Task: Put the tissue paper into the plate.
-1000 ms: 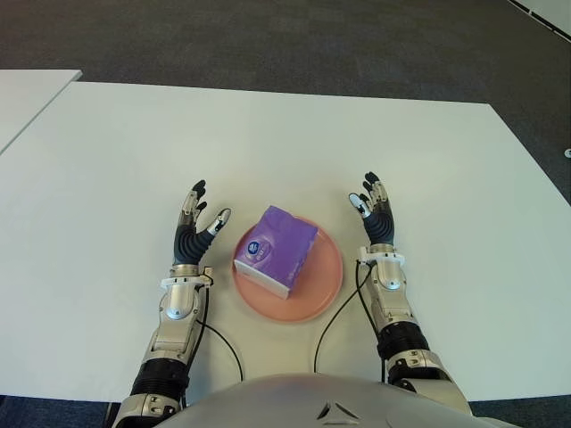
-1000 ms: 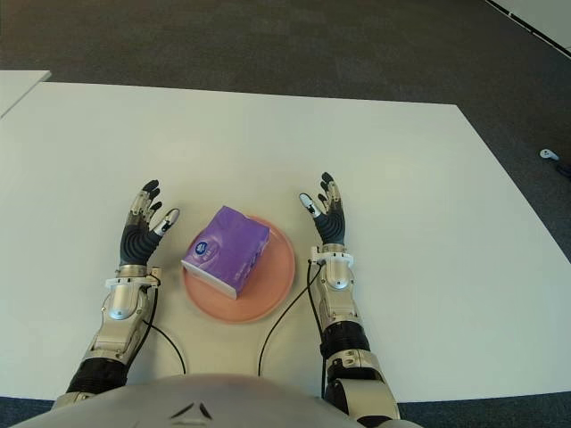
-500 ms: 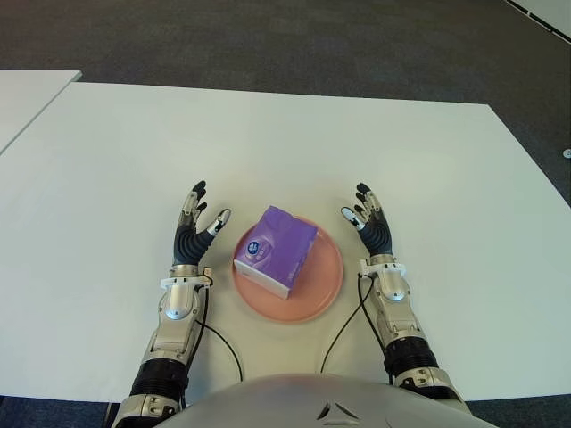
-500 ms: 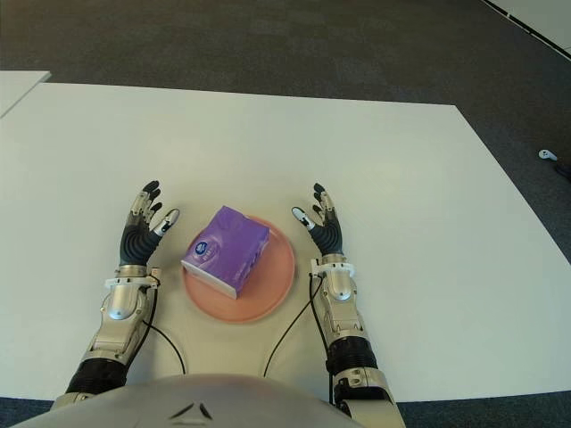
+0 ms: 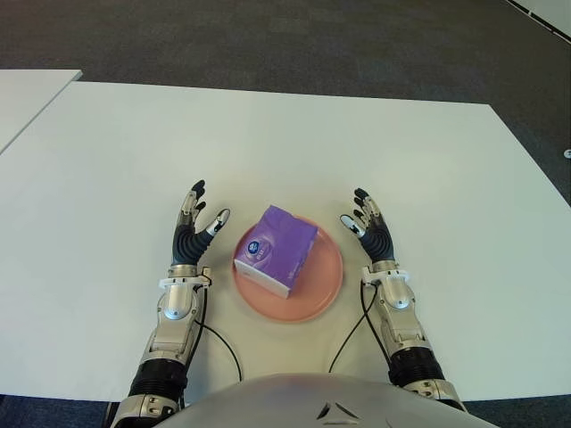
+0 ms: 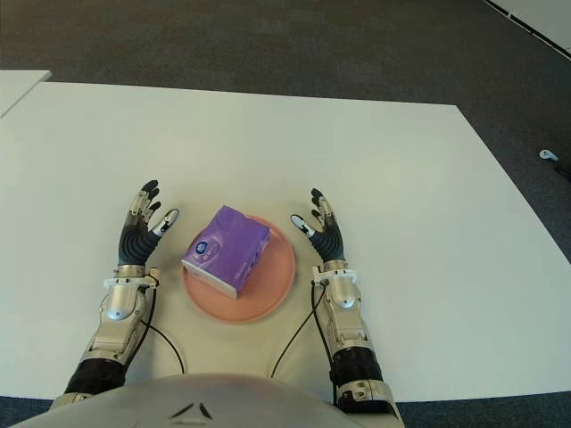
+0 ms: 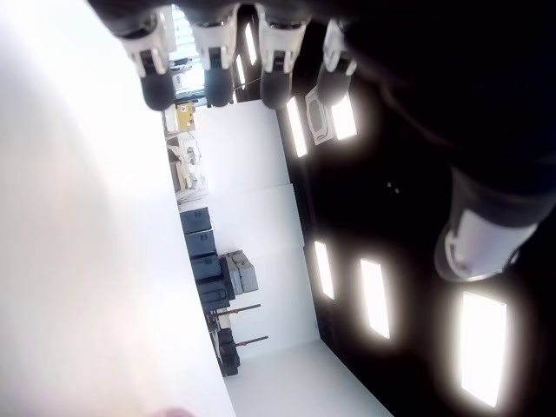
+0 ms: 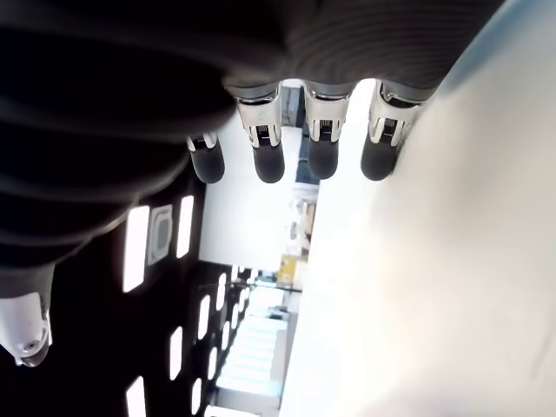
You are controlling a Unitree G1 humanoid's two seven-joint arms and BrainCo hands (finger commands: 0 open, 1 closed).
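Purple rectangular tissue paper pack [image 5: 276,251] lying in round pink plate [image 5: 326,283], between both sets of fingers; left hand [image 5: 191,232] and right hand [image 5: 371,234] spread, empty, apart from pack: placement looks done.

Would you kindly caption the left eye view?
Purple tissue pack on pink plate, open left hand and right hand flanking.

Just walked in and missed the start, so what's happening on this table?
A humanoid robot has its two hands at a pink plate on a white table. A purple tissue pack already lies on the plate. The left hand shows open on the plate's left, the right hand open on its right. Neither holds anything.
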